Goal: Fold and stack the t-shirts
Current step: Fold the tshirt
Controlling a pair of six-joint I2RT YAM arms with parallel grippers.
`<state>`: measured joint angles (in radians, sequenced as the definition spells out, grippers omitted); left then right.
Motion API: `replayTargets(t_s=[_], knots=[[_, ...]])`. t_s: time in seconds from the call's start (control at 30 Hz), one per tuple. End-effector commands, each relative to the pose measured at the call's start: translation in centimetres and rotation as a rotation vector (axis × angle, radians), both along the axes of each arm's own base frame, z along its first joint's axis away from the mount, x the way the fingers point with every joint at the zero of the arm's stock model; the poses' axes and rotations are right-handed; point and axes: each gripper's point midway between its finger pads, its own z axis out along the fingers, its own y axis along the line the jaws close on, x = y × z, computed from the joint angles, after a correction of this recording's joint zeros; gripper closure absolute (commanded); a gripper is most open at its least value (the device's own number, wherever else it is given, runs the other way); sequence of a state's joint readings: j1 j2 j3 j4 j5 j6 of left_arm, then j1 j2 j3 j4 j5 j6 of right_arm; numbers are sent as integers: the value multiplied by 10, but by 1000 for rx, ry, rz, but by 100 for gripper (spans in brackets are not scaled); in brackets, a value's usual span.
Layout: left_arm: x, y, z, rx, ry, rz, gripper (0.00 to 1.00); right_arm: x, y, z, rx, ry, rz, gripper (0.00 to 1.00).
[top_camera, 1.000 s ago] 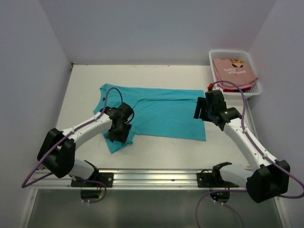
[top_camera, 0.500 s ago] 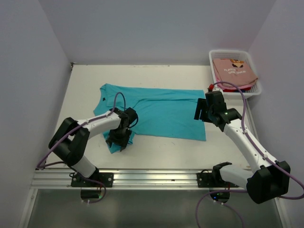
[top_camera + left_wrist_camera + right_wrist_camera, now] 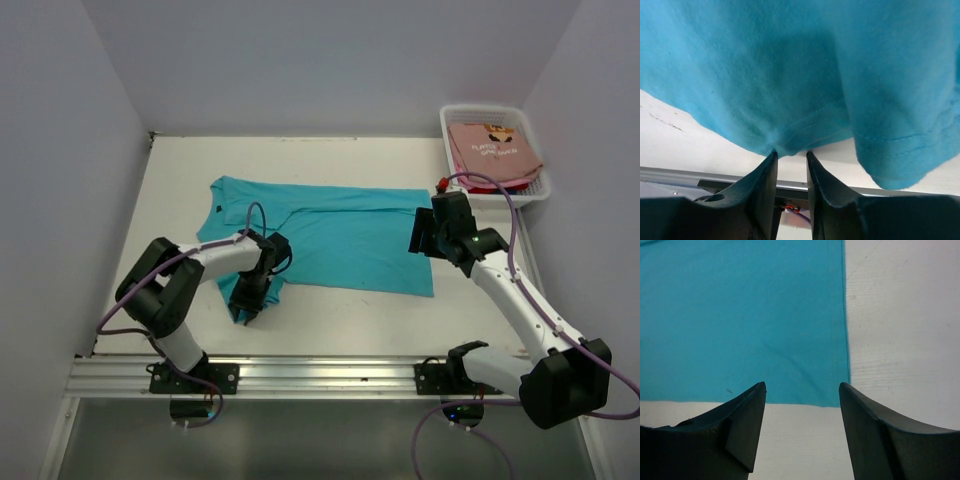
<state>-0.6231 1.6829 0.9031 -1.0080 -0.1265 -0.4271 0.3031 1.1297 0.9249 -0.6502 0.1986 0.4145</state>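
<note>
The teal t-shirt [image 3: 340, 235] lies spread flat on the table [image 3: 330, 320], with each gripper at one of its ends. Its near sleeve reaches right to the tips of the left gripper [image 3: 790, 159]. There the stitched hem bunches into a small pucker at the mouth of the jaws. The two dark fingers [image 3: 765, 182] stand close together with only a slim gap between them. Whether they actually clamp the cloth cannot be told. Past those fingertips the rest of the sleeve fills the wrist view, and beneath them a strip of bare table and the metal rail [image 3: 330, 375] show.

At the shirt's other end, its straight side edge and near corner lie just ahead of the right gripper [image 3: 802, 387]. This gripper's jaws are spread wide with nothing between them. The corner falls close to the inner side of one finger, with teal cloth ahead and to one side and bare table to the other.

Well beyond the right gripper, at the far corner of the table, a salmon-pink t-shirt [image 3: 495, 148] with dark print lies folded in a white basket [image 3: 480, 108].
</note>
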Motion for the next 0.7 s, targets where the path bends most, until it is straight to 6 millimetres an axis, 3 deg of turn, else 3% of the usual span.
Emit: replayTargets(t_s=[0.0, 0.1, 0.27, 0.67], knots=[[-3, 0, -9, 11, 32, -6, 68, -3, -1, 5, -7, -20, 6, 36], [-2, 4, -12, 25, 23, -2, 63, -4, -1, 5, -6, -22, 6, 38], [1, 8, -16, 26, 18, 18, 46, -4, -1, 6, -4, -24, 7, 39], [14, 2, -27, -62, 1, 34, 46, -5, 0, 9, 6, -45, 14, 42]])
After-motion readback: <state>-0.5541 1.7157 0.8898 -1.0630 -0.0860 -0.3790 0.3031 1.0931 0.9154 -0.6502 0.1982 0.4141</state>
